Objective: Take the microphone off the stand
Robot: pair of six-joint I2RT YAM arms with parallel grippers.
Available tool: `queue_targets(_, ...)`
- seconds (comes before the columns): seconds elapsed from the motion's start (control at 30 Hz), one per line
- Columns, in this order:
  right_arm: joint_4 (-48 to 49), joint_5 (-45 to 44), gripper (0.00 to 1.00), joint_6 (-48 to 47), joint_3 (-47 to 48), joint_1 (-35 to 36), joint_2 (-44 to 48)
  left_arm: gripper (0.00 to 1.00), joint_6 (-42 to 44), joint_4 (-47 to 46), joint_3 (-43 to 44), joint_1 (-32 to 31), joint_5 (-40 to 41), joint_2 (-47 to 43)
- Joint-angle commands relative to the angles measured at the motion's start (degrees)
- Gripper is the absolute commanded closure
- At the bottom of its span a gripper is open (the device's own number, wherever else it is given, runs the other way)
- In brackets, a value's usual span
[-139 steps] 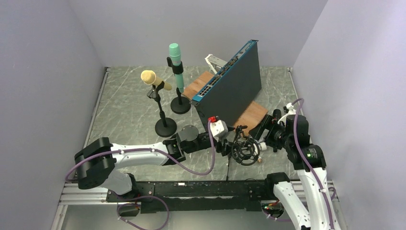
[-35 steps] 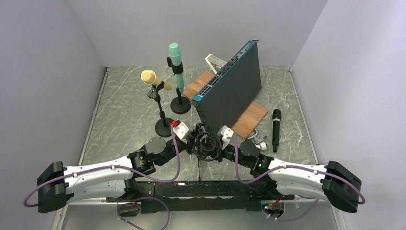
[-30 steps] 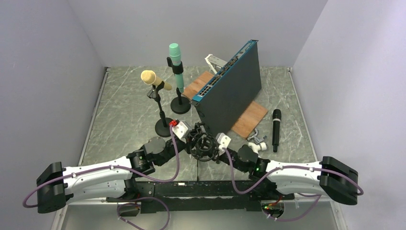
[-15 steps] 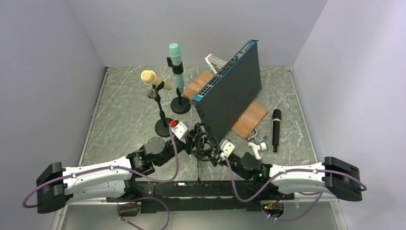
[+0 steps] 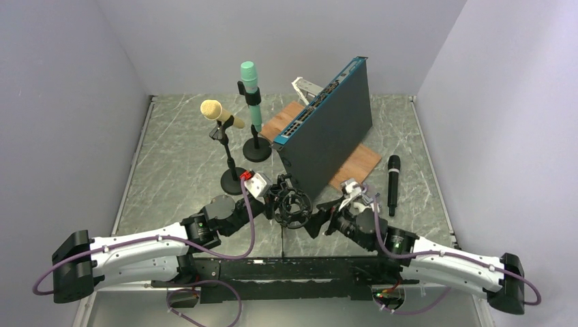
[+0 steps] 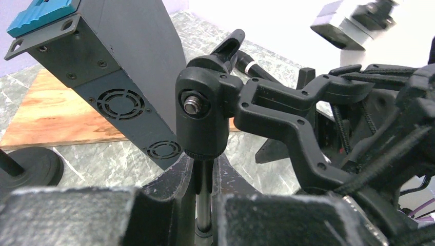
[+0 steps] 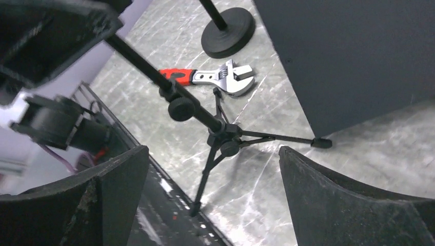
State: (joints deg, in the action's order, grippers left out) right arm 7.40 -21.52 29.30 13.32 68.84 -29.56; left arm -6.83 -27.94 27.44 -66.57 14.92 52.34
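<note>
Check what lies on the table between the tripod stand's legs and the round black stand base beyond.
An adjustable wrench with a red handle lies flat between the tripod stand and the round base; the right wrist view shows it.

both arms reach low toward the middle, the left gripper (image 6: 204,207) pinched on the stand (image 6: 203,115), the right gripper (image 7: 210,149) spread wide.

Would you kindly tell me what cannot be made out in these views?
- Left wrist view: whether the jaws of the left gripper actually press the stand pole; blur and the bottom edge hide the contact.
- Left wrist view: the black microphone is mostly behind the shock mount.
- Right wrist view: the pole's upper end vanishes into a blurred dark mass at upper left.
</note>
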Motion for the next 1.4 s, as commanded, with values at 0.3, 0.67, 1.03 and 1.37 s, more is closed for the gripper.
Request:
queue_targets(0.3, -0.05, 47.75, 0.03, 42.44, 4.98, -27.37, -8.77, 1.00, -3.70, 2.22, 0.84, -0.23, -1.10, 1.20)
queue_targets(0.67, 30.65, 45.37, 0.20, 66.02, -0.35, -27.97, -23.69, 1.00, -3.88, 1.54, 1.37, -0.47, -1.32, 1.98)
queue_targets(1.03, 36.78, 44.89, 0.45, 70.94, -0.22, -27.25, -32.20, 1.00, -3.73, 0.79, 1.20, -0.76, -1.14, 2.49)
queue_targets(1.37, 37.43, 42.92, 0.65, 71.54, -2.49, -26.58, -31.74, 1.00, -3.69, 0.35, 0.96, -0.76, -1.11, 2.76)
